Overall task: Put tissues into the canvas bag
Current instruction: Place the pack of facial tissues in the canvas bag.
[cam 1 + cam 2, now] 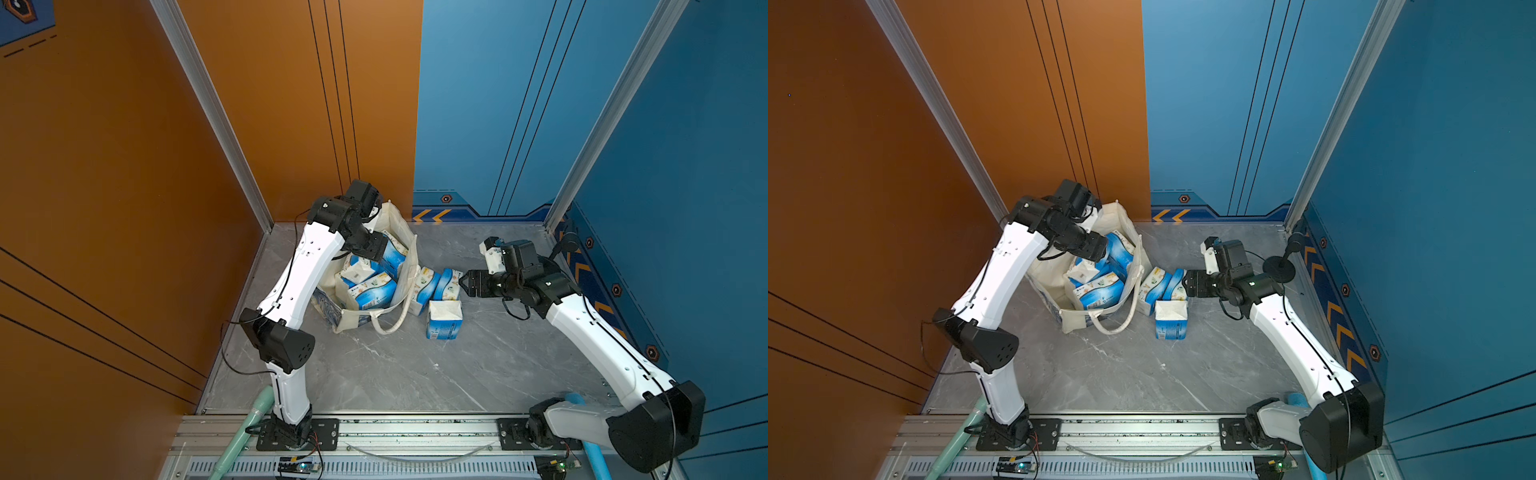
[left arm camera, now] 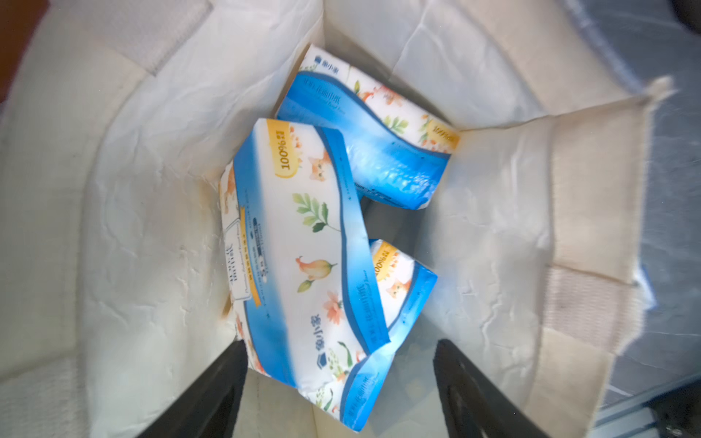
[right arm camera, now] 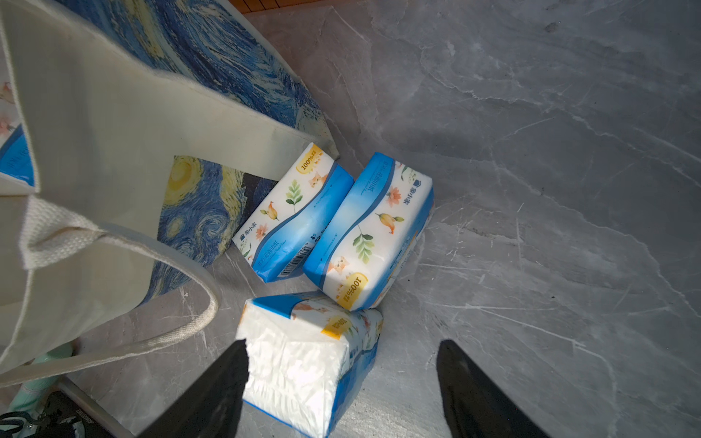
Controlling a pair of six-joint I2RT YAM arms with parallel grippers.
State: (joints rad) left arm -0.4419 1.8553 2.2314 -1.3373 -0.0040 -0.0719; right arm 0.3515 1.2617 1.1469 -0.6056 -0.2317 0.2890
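- A grey marble-patterned tabletop [image 1: 415, 374] is enclosed by an orange wall [image 1: 124, 166] on the left and far left, and by a blue wall [image 1: 478, 104] on the far right and right.
- Aluminium posts [image 1: 208, 104] are set at the far corners, and a metal rail [image 1: 415, 428] carrying both arm bases is fixed along the near edge.
- The canvas bag [image 1: 402, 228] is stood open at the far left of the tabletop, close to the orange wall. Several tissue packs [image 1: 370, 286] are piled inside it.
- Three more are found on the tabletop just right of the bag: two leaning packs [image 1: 436, 282] against its side, and an upright pack [image 1: 444, 320] nearer.
- The left gripper [image 2: 341, 345] is held over the bag's mouth with its jaws apart and nothing clamped.
- The right gripper [image 3: 343, 343] is held beside the upright pack, its jaws likewise apart and empty.
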